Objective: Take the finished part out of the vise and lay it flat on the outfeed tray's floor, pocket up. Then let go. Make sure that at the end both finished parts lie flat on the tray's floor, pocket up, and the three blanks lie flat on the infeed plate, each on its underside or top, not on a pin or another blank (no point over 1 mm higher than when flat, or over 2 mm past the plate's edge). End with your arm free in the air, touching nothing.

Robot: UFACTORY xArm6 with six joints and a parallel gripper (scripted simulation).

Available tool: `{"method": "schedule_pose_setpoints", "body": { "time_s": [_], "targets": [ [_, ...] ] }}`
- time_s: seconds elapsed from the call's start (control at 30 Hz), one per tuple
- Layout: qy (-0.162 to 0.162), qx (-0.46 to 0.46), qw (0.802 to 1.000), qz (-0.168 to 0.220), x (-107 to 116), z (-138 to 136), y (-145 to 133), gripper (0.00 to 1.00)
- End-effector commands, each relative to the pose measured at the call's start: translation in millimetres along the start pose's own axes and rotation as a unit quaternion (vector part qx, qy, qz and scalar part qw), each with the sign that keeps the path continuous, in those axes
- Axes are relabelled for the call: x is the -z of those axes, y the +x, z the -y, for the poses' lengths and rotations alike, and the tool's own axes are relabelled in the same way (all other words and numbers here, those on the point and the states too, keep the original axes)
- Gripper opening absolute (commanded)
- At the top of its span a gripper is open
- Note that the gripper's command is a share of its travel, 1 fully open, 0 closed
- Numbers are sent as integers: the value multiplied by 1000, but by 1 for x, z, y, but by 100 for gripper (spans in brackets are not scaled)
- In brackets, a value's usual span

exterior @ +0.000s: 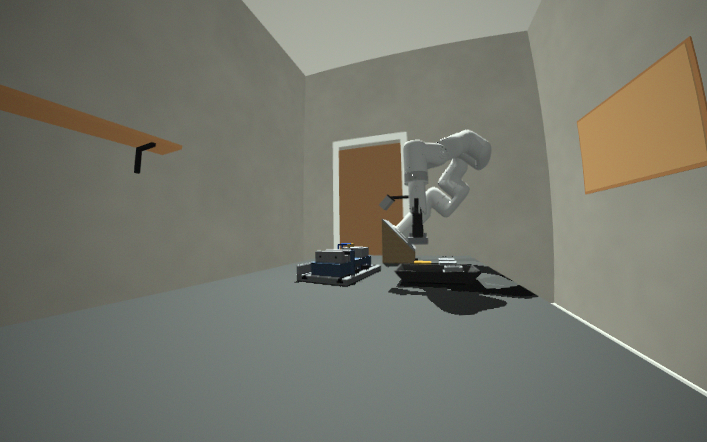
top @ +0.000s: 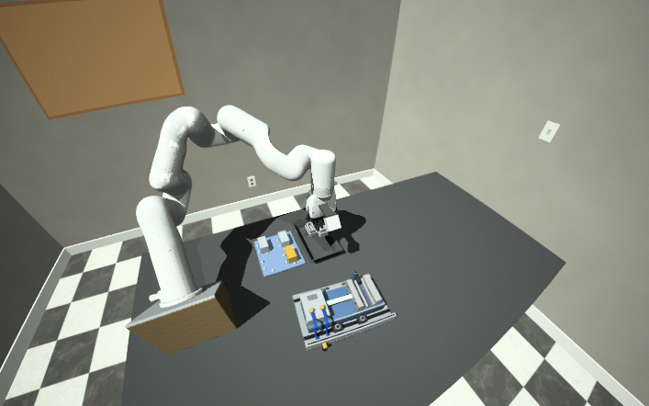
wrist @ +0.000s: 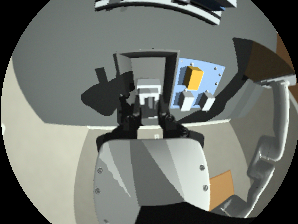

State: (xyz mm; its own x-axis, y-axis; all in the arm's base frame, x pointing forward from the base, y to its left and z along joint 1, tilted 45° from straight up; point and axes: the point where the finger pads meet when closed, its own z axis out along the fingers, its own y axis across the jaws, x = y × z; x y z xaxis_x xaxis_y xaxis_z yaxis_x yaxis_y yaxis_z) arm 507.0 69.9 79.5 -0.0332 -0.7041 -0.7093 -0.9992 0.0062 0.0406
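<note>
Arm: white, bent over from its wooden base (top: 206, 322), wrist pointing down above the tray (top: 334, 252).
Gripper (top: 315, 231): pinching the part (wrist: 147, 91), a small grey block (its pocket side cannot be made out).
Part: held in the air over the tray's far end, not touching the floor of it.
Tray: dark, shallow, on the table (top: 468, 262) just right of the blue plate (top: 273, 265).
Blue plate: carries two grey blocks (top: 263, 243) and an orange one (top: 290, 253).
Vise (top: 341, 307): nearer the camera in the top view, well apart from the gripper, jaws with nothing between them.
</note>
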Motion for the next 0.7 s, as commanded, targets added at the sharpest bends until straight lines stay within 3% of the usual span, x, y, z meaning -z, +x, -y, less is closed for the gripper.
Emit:
{"method": "schedule_pose_setpoints", "body": {
  "time_s": [0.0,0.67],
  "targets": [
    [2,1,1000,0,-3,1,0,0],
    [2,1,1000,0,-35,1,0,0]
  ]
}}
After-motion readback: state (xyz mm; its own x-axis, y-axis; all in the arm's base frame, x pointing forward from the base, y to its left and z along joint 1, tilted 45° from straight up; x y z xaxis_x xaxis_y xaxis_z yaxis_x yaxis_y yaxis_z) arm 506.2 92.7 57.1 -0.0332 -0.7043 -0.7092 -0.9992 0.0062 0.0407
